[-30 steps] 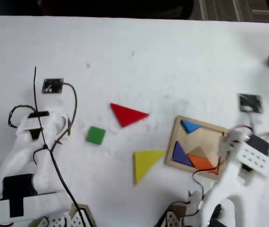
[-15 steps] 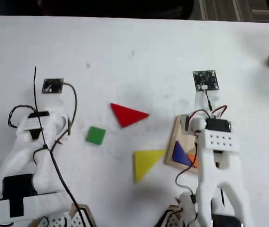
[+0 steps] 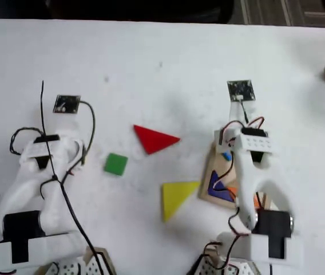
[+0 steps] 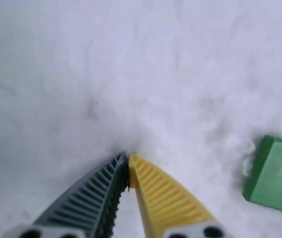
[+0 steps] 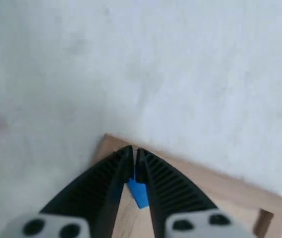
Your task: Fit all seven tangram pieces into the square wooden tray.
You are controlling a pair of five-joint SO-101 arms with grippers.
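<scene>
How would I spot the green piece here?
On the white table, find the loose pieces outside the wooden tray. The green piece lies nearest the left arm; it is a square, while the red piece and yellow piece are triangles.

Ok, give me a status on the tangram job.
Done: a light blue piece, a dark blue piece and an orange piece lie in the wooden tray. In hand: nothing gripped that I can see; the right arm's jaws stand shut over the light blue piece. Left: the red triangle, yellow triangle and green square lie outside on the table.
</scene>
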